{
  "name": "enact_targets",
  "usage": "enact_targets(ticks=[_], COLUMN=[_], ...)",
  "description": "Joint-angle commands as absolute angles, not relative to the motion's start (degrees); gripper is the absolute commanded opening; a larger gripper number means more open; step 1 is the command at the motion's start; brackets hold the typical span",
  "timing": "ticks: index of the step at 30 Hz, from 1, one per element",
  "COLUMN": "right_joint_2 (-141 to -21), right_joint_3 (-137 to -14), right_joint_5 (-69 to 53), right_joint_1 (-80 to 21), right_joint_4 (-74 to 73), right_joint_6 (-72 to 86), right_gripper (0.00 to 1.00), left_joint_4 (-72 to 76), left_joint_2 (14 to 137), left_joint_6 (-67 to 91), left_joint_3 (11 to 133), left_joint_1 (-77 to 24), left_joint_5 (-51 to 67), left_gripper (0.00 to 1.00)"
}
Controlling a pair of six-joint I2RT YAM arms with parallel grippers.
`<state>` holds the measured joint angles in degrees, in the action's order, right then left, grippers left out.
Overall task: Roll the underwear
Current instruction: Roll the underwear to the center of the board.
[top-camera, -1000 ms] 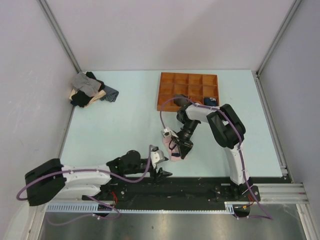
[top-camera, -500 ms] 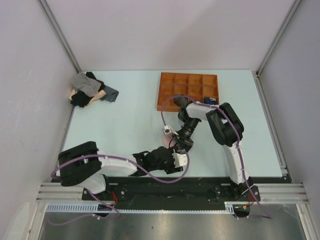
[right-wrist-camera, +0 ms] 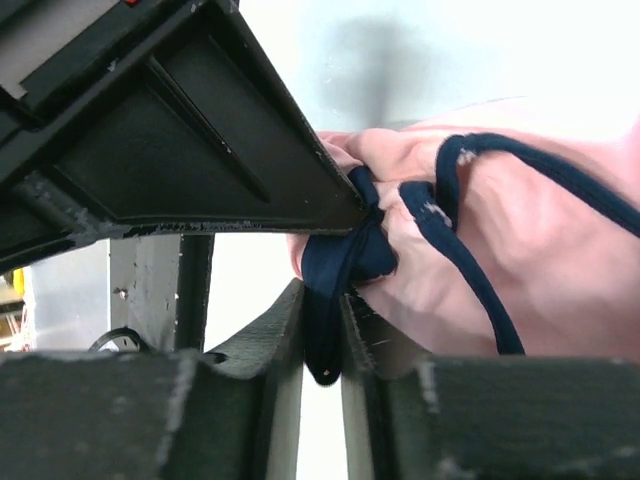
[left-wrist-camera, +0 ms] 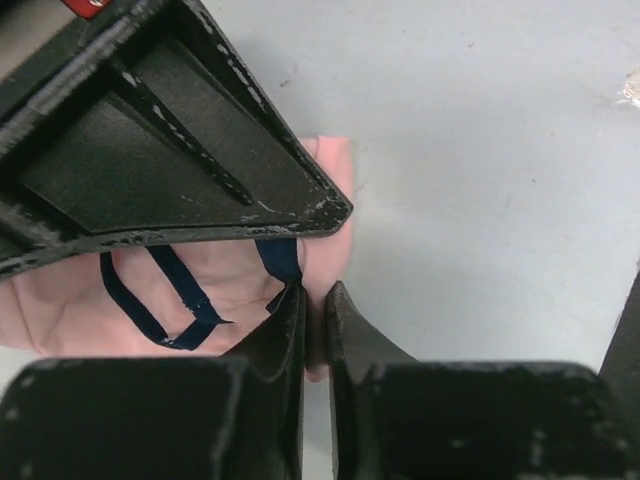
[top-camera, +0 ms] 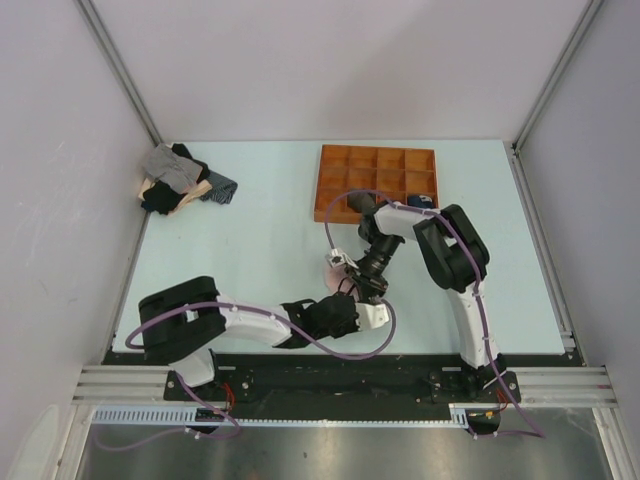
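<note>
The underwear [top-camera: 332,283] is a small light-pink piece with navy edging, bunched up between both grippers at the table's near middle. In the left wrist view my left gripper [left-wrist-camera: 318,300] is shut on a pink edge of the underwear [left-wrist-camera: 230,290], with a navy strap looping just to its left. In the right wrist view my right gripper [right-wrist-camera: 322,310] is shut on a fold of navy edging, and the pink underwear [right-wrist-camera: 560,260] bulges out to the right. From above, the left gripper [top-camera: 348,300] and right gripper [top-camera: 352,288] almost touch and hide most of the fabric.
An orange compartment tray [top-camera: 378,170] stands at the back right, with dark rolled bundles [top-camera: 420,203] in its near cells. A pile of grey, black and tan garments [top-camera: 178,180] lies in the back left corner. Walls close in the table on three sides.
My left arm has swung right from the near edge to the underwear, and its jaws have closed on the pink edge. The right gripper kept its hold and shifted slightly.
</note>
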<state>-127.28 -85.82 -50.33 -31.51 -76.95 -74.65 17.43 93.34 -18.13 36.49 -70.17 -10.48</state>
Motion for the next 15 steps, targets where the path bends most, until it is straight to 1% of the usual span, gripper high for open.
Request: enact_targets(ticks=[1,3,6,7,8,10,11,12,13,14,15], right_joint_2=[-120.5,-117.0,-109.6,-107.7,-104.7,-101.8,-99.0,-97.6,-96.1,-92.7,-91.2], right_joint_3=[-85.4,-85.0,-82.9,-81.1,-80.4,-77.6,-76.0,-74.3,-72.4,-67.8,-65.8], right_joint_5=[-53.6,-54.8,-52.1,-51.5,-51.1,-51.2,-52.3,-52.7,-52.6,-50.6,-48.7], right_joint_1=[-28.1,-26.2,-22.8,-21.6,-21.2,-21.1,-21.4,-21.8,-22.6,-24.9,-27.0], right_joint_4=[-81.7,-78.6,-72.3,-70.9,-69.3,-68.6,-67.6,-66.7,-65.6,-61.1,-58.1], right_joint_6=[-74.4,-72.2,-70.1,-70.1,-70.7,-74.2,-75.8,-77.5,-80.5,-80.7,-80.1], right_gripper=[0.28,0.33,0.45,0.46,0.47,0.49,0.5,0.54,0.56,0.56,0.56], left_joint_4=[9.9,9.9,11.3,11.5,11.5,10.7,10.1,7.4,6.0,4.9,2.3], left_joint_2=[92.4,91.1,90.4,90.5,91.0,94.6,96.3,98.7,102.6,104.9,106.7], left_joint_6=[-13.9,-11.5,-4.9,-3.6,-2.5,-0.2,2.0,3.6,4.1,4.7,5.3], left_joint_3=[37.5,36.5,34.5,34.1,34.3,35.9,37.2,38.6,41.4,42.6,43.9], left_joint_1=[-68.8,-65.9,-59.9,-58.0,-56.1,-50.4,-47.2,-45.9,-44.7,-43.0,-42.4], left_joint_5=[-1.5,3.6,15.5,18.5,24.9,31.7,37.6,39.7,42.1,43.7,45.3], left_gripper=[0.08,0.06,0.04,0.04,0.06,0.09,0.13,0.14,0.15,0.16,0.17])
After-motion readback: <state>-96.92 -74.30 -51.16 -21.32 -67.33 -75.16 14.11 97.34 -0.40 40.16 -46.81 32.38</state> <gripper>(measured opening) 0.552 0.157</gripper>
